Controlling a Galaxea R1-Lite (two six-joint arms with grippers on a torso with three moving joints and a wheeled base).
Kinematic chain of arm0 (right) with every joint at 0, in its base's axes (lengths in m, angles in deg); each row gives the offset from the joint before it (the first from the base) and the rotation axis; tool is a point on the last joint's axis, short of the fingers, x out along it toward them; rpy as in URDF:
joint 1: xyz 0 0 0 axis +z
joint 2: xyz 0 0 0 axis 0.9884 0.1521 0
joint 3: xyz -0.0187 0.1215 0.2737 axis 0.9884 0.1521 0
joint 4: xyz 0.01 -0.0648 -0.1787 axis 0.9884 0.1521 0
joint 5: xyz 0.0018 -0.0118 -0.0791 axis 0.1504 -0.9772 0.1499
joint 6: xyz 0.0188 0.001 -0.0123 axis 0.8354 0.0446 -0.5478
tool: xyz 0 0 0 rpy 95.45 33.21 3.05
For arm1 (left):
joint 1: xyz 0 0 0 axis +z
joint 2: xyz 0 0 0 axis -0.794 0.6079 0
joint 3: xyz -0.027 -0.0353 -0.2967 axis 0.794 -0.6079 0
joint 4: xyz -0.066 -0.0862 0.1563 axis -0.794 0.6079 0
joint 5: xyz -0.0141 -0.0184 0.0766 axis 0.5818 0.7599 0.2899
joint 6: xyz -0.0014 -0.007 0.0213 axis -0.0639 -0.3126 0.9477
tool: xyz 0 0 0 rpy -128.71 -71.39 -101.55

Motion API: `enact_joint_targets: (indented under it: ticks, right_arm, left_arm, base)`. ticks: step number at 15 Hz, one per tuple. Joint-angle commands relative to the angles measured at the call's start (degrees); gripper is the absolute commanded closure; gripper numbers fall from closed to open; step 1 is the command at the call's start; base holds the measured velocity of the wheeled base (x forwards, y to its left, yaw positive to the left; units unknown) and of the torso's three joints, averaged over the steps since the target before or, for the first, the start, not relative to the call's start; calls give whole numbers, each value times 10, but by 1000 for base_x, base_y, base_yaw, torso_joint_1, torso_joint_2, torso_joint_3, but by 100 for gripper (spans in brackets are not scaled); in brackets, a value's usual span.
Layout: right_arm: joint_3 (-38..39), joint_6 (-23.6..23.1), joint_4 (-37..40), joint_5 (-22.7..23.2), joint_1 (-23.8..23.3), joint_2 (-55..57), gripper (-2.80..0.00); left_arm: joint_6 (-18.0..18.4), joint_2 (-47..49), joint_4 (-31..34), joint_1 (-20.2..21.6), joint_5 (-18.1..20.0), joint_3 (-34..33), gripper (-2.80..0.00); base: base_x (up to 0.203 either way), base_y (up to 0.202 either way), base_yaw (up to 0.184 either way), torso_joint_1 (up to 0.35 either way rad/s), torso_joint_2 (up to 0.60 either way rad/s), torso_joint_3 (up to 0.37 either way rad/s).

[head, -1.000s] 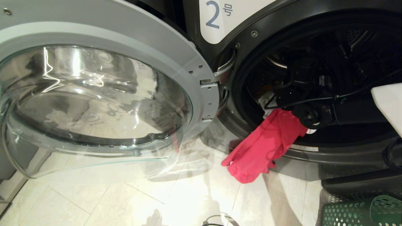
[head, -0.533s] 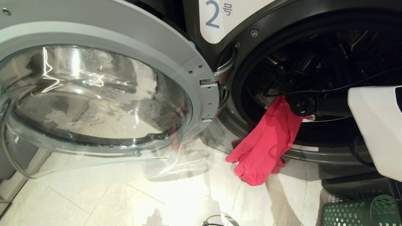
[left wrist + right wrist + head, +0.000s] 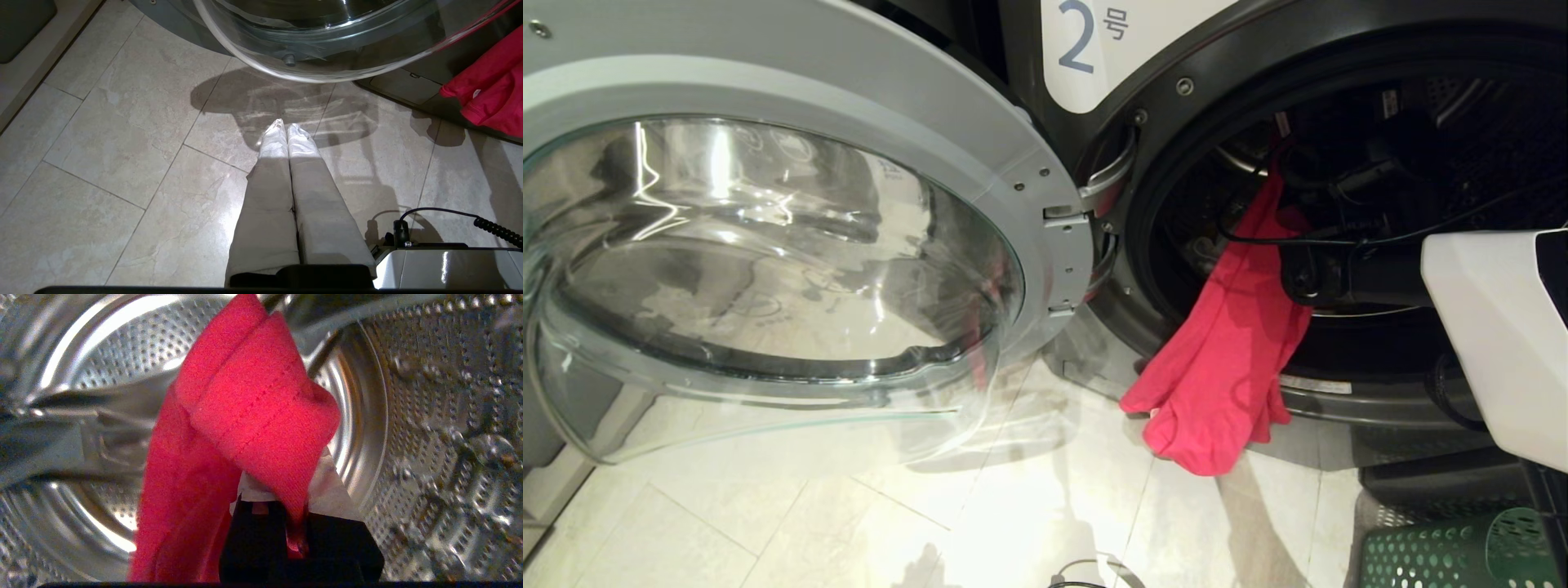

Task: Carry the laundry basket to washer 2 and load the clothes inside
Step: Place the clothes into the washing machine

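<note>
Washer 2 (image 3: 1086, 49) stands with its glass door (image 3: 768, 245) swung wide open to the left. My right gripper (image 3: 1286, 163) is up inside the drum mouth, shut on a red-pink garment (image 3: 1225, 359). The cloth hangs from it over the door rim and down to just above the floor. In the right wrist view the garment (image 3: 245, 408) drapes over the right gripper (image 3: 286, 486) in front of the perforated steel drum (image 3: 429, 416). The green laundry basket (image 3: 1454, 555) sits on the floor at the lower right. My left gripper (image 3: 284, 124) hangs shut over the tiles, holding nothing.
The open door (image 3: 327, 41) overhangs the pale tiled floor (image 3: 849, 523) on the left. A coiled cable (image 3: 494, 228) and part of my base (image 3: 449, 265) lie near the left arm. My white right forearm (image 3: 1494, 327) crosses in front of the washer opening.
My right gripper has risen and gone deeper into the drum, pulling the red-pink garment's upper end up with it, so the cloth hangs longer. The left arm has stayed still.
</note>
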Motion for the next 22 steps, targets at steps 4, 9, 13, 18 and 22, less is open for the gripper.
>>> enact_joint_targets:
  ticks: [4, 9, 13, 18, 22]
  right_arm:
    - [2, 54, 87, -38, 0, 2, 0]
    - [3, 143, 229, -80, 0, 2, -280]
    - [6, 145, 270, -82, -1, -5, -280]
    - [99, 182, 299, -80, 1, -50, -280]
    - [297, 247, 360, -74, 17, -184, -280]
  left_arm:
    - [0, 0, 0, 0, 0, 0, 0]
    - [0, 0, 0, 0, 0, 0, 0]
    - [0, 0, 0, 0, 0, 0, 0]
    - [0, 0, 0, 0, 0, 0, 0]
    - [0, 0, 0, 0, 0, 0, 0]
  base:
    - [0, 0, 0, 0, 0, 0]
    - [0, 0, 0, 0, 0, 0]
    - [0, 0, 0, 0, 0, 0]
    - [0, 0, 0, 0, 0, 0]
    - [0, 0, 0, 0, 0, 0]
